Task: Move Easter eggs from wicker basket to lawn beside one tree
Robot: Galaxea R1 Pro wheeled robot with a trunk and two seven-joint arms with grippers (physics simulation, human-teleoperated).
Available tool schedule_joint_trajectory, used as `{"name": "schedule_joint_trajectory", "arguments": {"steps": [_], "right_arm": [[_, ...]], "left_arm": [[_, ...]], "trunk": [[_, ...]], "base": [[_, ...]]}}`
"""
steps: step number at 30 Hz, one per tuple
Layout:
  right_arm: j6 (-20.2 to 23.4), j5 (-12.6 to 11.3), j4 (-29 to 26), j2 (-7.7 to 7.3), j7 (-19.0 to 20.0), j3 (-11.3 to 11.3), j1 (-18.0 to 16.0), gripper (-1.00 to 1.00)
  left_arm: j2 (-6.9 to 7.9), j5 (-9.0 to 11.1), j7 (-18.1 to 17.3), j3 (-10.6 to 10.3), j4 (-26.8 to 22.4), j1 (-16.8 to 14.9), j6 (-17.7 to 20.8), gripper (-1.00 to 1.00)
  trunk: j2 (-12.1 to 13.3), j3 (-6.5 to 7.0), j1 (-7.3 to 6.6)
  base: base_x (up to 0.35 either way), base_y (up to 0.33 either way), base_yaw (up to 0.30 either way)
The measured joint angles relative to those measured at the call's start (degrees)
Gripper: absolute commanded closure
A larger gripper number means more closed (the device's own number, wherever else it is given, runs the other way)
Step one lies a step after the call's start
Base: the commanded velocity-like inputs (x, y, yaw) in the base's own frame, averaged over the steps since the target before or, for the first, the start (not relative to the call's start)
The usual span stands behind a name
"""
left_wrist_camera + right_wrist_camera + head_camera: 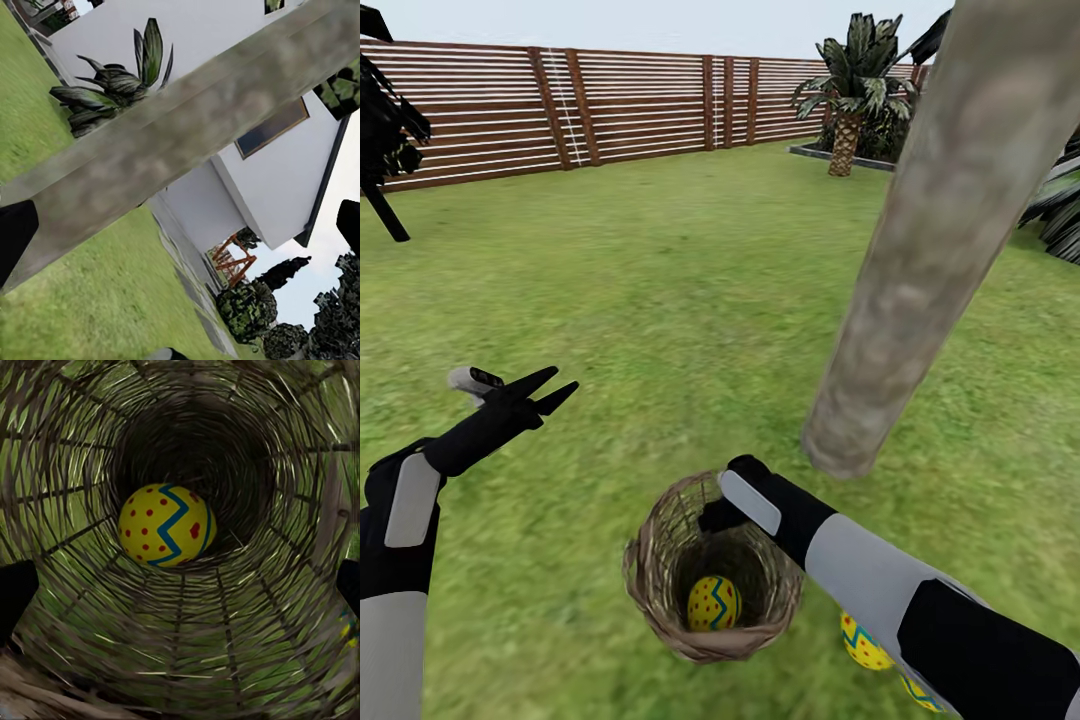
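Observation:
The wicker basket (660,570) stands on the lawn (690,300) just in front of the tree (940,230), close to the foot of its trunk. One yellow Easter egg (714,603) with red dots and a blue zigzag lies at the bottom of it. Two more eggs (863,645) (920,694) rest on the grass right of the basket, partly under my right forearm. My right gripper (712,520) reaches into the basket mouth. In the right wrist view it (184,585) is open, with the egg (166,525) ahead and untouched. My left gripper (545,390) hovers open over grass to the left.
A brown slat fence (640,105) bounds the garden at the back, with a palm-like plant (855,90) at the far right and a dark thin tree (385,130) at the left. The left wrist view looks past the trunk (187,135) to a white house (277,187).

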Motion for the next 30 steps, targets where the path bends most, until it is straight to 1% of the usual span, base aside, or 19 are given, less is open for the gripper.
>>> {"name": "schedule_joint_trajectory", "arguments": {"steps": [3, 8, 15, 16, 18, 20, 21, 22, 24, 26, 27, 30], "right_arm": [[0.0, -0.2, 0.2, 0.0, 0.0, 0.0, 0.0, -1.0], [0.0, -0.3, 0.6, 0.0, -0.1, 0.0, 0.7, -1.0], [0.7, -0.3, 0.2, 0.0, -0.2, 0.7, 4.8, -1.0], [2.1, -0.2, 0.1, 0.0, -0.3, 0.8, 5.3, -1.0], [3.7, 0.3, 0.1, 0.0, -0.4, 1.6, 5.5, -1.0], [4.2, 0.6, 0.0, -0.06, -0.6, 3.3, 5.6, -1.0], [4.3, 0.9, -0.1, -0.1, -0.7, 5.8, 5.6, -1.0], [4.3, 1.2, -0.2, -0.11, -0.8, 7.1, 5.6, -1.0], [4.4, 2.1, -0.3, -0.18, -0.9, 8.8, 5.5, -1.0], [4.4, 4.0, -0.4, -0.21, -0.9, 9.6, 5.4, -1.0], [4.4, 6.0, -0.4, -0.19, -0.9, 9.8, 5.4, -1.0], [4.5, 10.7, -0.6, -0.15, -0.6, 10.1, 5.4, -1.0]], "left_arm": [[-0.06, 0.0, 0.0, 0.0, 0.0, 0.0, 0.0, -1.0], [-0.13, 0.0, 0.0, 0.0, 0.0, 0.0, 0.0, -1.0], [-0.17, 0.0, 0.0, 0.0, 0.0, 0.0, 0.0, -1.0], [-0.17, 0.0, 0.0, 0.0, 0.0, 0.0, 0.0, -1.0], [-0.16, 0.0, 0.0, 0.0, 0.0, 0.0, 0.0, -1.0], [-0.16, 0.0, 0.0, 0.0, 0.0, 0.0, 0.0, -1.0], [-0.16, 0.0, 0.0, 0.0, 0.0, 0.0, 0.0, -1.0], [-0.16, 0.0, 0.0, 0.0, 0.0, 0.0, 0.0, -1.0], [-0.16, 0.0, 0.0, 0.0, 0.0, 0.0, 0.0, -1.0], [-0.16, 0.0, 0.0, 0.0, 0.0, 0.0, 0.0, -1.0], [-0.16, 0.0, 0.0, 0.0, 0.0, 0.0, 0.0, -1.0], [-0.16, 0.0, 0.0, 0.0, 0.0, 0.0, 0.0, -1.0]], "trunk": [[0.0, -0.09, 0.01], [0.0, -0.13, 0.03], [0.0, -0.13, 0.03], [0.0, -0.13, 0.03], [0.0, -0.13, 0.03], [0.0, -0.13, 0.03], [0.0, -0.13, 0.03], [0.0, -0.13, 0.03], [0.0, -0.13, 0.03], [0.0, -0.13, 0.03], [0.0, -0.13, 0.03], [0.0, -0.13, 0.03]], "base": [[0.233, 0.0, 0.0], [0.033, 0.0, 0.0], [0.002, 0.0, 0.0], [0.0, 0.0, 0.0], [0.0, 0.0, 0.0], [0.0, 0.0, 0.0], [0.0, 0.0, 0.0], [0.0, 0.0, 0.0], [0.0, 0.0, 0.0], [0.0, 0.0, 0.0], [0.0, 0.0, 0.0], [0.0, 0.0, 0.0]]}}
